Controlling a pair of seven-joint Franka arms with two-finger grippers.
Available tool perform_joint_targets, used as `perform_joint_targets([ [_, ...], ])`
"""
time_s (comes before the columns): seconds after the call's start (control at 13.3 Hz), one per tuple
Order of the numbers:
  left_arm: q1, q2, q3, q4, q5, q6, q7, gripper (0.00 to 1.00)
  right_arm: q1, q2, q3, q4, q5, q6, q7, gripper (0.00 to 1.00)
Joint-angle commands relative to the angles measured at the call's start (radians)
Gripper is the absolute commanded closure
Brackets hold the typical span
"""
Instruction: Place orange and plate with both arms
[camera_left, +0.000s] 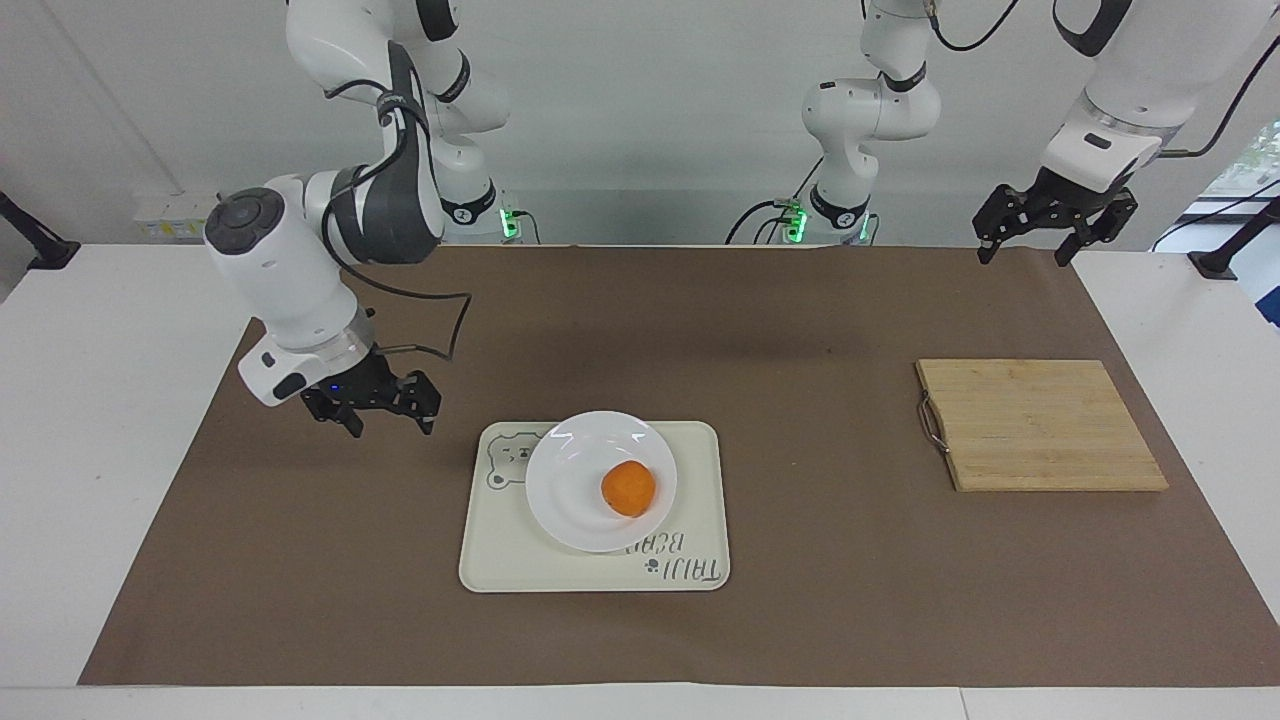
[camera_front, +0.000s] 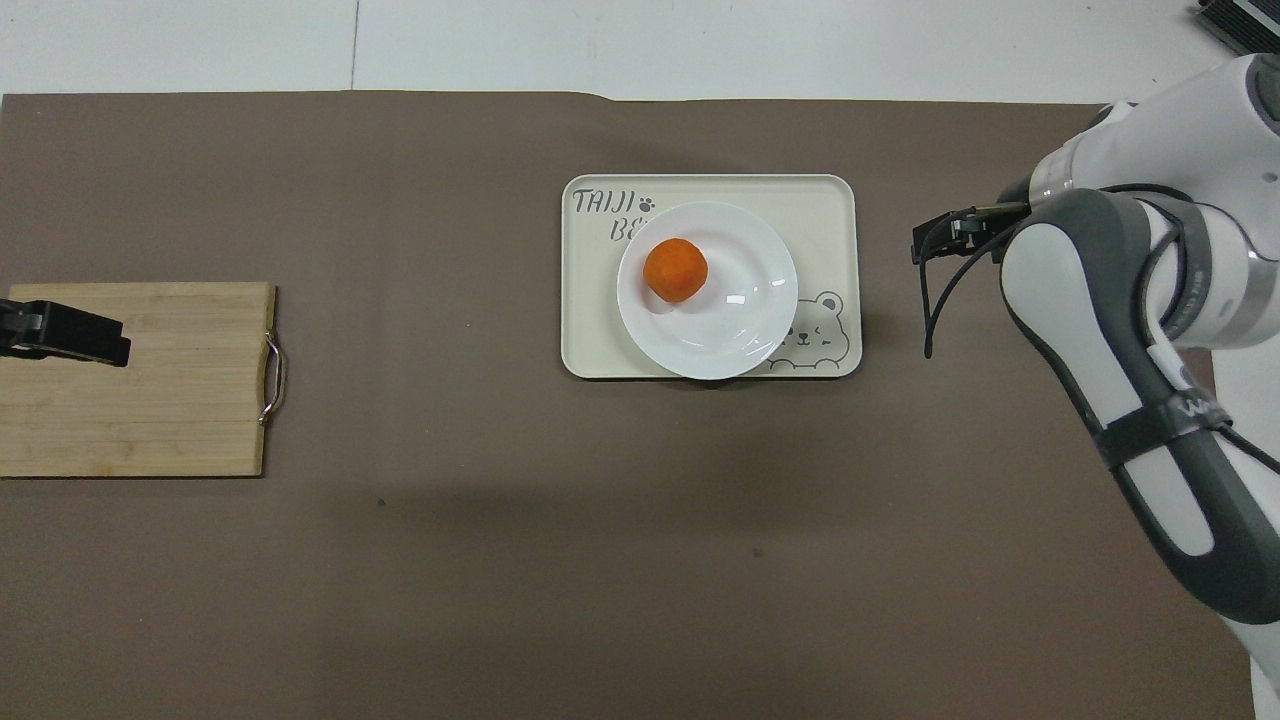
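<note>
You've got the right gripper (camera_left: 372, 412) spread wide and empty over the brown mat beside the tray (camera_left: 500, 560), orange (camera_left: 629, 489) on the plate (camera_left: 570, 480) on that tray, left gripper (camera_left: 1056, 232) waiting, fingers apart, above the cutting board (camera_left: 1040, 425).

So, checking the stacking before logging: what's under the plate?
The plate sits on the cream bear-print tray, orange on top. The tray surface beneath the plate is covered.

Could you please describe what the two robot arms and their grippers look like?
Both arms are glossy white, rounded jointed segments with dark grey joint bands and black cables. The right arm has a dark round cap and a loose cable loop. The right gripper and left gripper are black two-finger units. Green lights glow at both bases.
</note>
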Motion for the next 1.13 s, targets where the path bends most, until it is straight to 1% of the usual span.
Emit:
perform_joint_targets([
  [0.0, 0.008, -0.020, -0.007, -0.017, 0.017, 0.002, -0.001, 0.00, -0.019, -0.077, -0.001, -0.018, -0.047, -0.033, 0.040, 0.00],
  [0.15, 0.008, -0.020, -0.007, -0.017, 0.017, 0.002, -0.001, 0.00, -0.033, -0.149, -0.002, -0.016, -0.047, -0.113, 0.041, 0.00],
  [0.3, 0.008, -0.020, -0.007, -0.017, 0.017, 0.002, -0.001, 0.00, -0.059, -0.235, -0.002, -0.015, -0.048, -0.243, 0.043, 0.00],
  [0.38, 0.008, -0.020, -0.007, -0.017, 0.017, 0.002, -0.001, 0.00, -0.062, -0.261, -0.002, -0.013, -0.047, -0.289, 0.043, 0.00],
  [0.68, 0.008, -0.020, -0.007, -0.017, 0.019, 0.002, -0.001, 0.00, -0.065, -0.344, -0.014, -0.021, -0.047, -0.377, 0.047, 0.00],
  [1.06, 0.008, -0.020, -0.007, -0.017, 0.019, 0.002, -0.001, 0.00, -0.050, -0.357, -0.004, -0.030, -0.039, -0.415, 0.034, 0.00],
])
